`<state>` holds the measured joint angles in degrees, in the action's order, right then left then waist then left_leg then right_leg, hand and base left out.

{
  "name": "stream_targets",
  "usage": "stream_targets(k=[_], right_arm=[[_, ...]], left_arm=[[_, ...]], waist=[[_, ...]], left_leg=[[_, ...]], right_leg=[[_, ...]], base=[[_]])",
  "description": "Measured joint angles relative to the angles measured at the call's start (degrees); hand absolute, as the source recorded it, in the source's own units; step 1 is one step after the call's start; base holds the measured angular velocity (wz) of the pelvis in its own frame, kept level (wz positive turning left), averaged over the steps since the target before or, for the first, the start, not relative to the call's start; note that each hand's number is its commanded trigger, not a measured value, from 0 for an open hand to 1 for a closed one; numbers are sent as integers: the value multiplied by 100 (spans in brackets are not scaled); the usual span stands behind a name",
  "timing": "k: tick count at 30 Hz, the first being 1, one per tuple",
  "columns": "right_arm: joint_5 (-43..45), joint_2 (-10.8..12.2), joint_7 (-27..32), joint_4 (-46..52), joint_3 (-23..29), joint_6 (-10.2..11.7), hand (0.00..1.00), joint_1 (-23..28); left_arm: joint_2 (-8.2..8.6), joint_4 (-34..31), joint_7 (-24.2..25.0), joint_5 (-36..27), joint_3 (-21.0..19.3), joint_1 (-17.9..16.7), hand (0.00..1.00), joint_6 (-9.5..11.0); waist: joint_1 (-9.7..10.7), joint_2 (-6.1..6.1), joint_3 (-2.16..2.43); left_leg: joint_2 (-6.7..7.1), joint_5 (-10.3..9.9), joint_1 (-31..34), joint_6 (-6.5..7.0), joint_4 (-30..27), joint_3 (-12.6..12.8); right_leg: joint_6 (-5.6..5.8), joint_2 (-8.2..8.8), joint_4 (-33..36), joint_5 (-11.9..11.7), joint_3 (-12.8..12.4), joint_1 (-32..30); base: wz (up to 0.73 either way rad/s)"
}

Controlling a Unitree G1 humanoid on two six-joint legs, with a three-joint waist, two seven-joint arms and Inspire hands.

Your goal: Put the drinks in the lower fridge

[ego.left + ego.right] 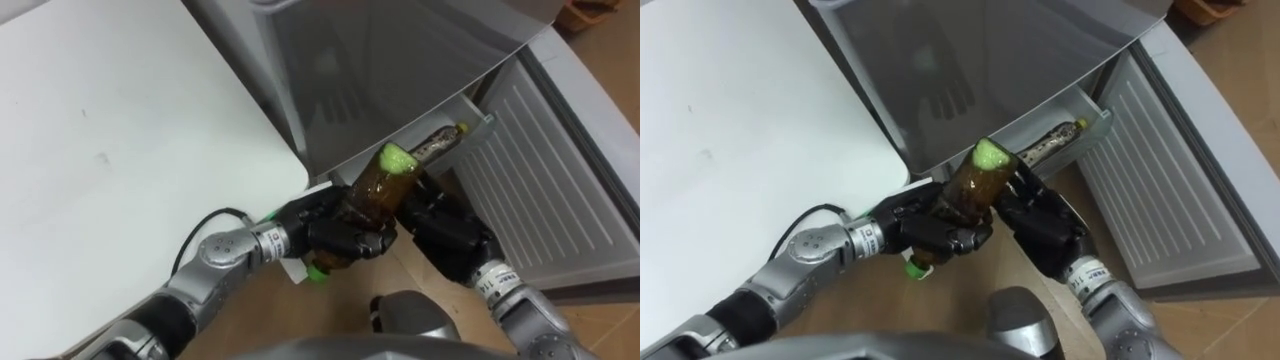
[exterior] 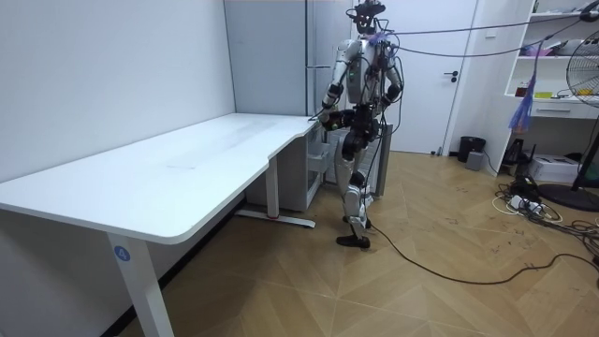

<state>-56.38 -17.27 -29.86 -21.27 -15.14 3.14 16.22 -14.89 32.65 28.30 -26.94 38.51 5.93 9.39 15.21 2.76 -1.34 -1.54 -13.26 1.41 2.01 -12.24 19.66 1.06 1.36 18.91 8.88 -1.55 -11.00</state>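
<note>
The left hand (image 1: pixel 340 238) is curled round the upper body of a brown bottle (image 1: pixel 378 190). The right hand (image 1: pixel 445 228) is open against the bottle's side at 3 o'clock. The bottle's green base points toward the open lower fridge (image 1: pixel 540 160) at 1 o'clock. It looks full, so it is probably heavy, stiff and slippery. The mid-body is the best place to grip it.

My left hand (image 1: pixel 340 238) wraps the brown green-capped plastic bottle (image 1: pixel 378 190), so its upper half is hidden. Small green bit (image 1: pixel 317 272) under that hand: the bottle's cap. My right hand (image 1: pixel 445 228) shows mostly its back. A second bottle lies in the open drawer, mostly in view. The white ribbed lower door (image 1: pixel 560 180) is cut off at the right edge. In the room view both hands are too small to read.
</note>
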Motion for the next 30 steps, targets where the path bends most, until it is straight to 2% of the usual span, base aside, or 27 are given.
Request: stream_targets(k=[12,22,28,30], right_arm=[[1,8,-216,-1,20,-30,0,6],[-284,104,-216,3,45,-183,0,8],[-637,258,-424,22,68,-228,0,5],[-714,304,-592,22,66,-315,0,6]], left_arm=[[-38,10,168,-49,-66,14,100,-61],[-40,29,411,-144,-219,12,100,-251],[79,229,727,-208,-470,10,100,-315],[111,266,780,-225,-538,11,100,-366]], waist=[[-121,-134,16],[-164,-117,34],[-167,-99,49],[-180,-82,60]], left_leg=[[-28,-3,-111,-6,7,63],[-77,0,-116,-37,-9,95],[-83,-7,-180,-47,-15,102],[-89,-10,-188,-51,-27,115]], right_leg=[[-21,-19,-32,-28,0,75],[-48,-64,-41,-46,-14,98],[-50,-94,-37,-48,-88,158],[-54,-98,-34,-50,-96,156]], base=[[-2],[0],[-2],[-2]])
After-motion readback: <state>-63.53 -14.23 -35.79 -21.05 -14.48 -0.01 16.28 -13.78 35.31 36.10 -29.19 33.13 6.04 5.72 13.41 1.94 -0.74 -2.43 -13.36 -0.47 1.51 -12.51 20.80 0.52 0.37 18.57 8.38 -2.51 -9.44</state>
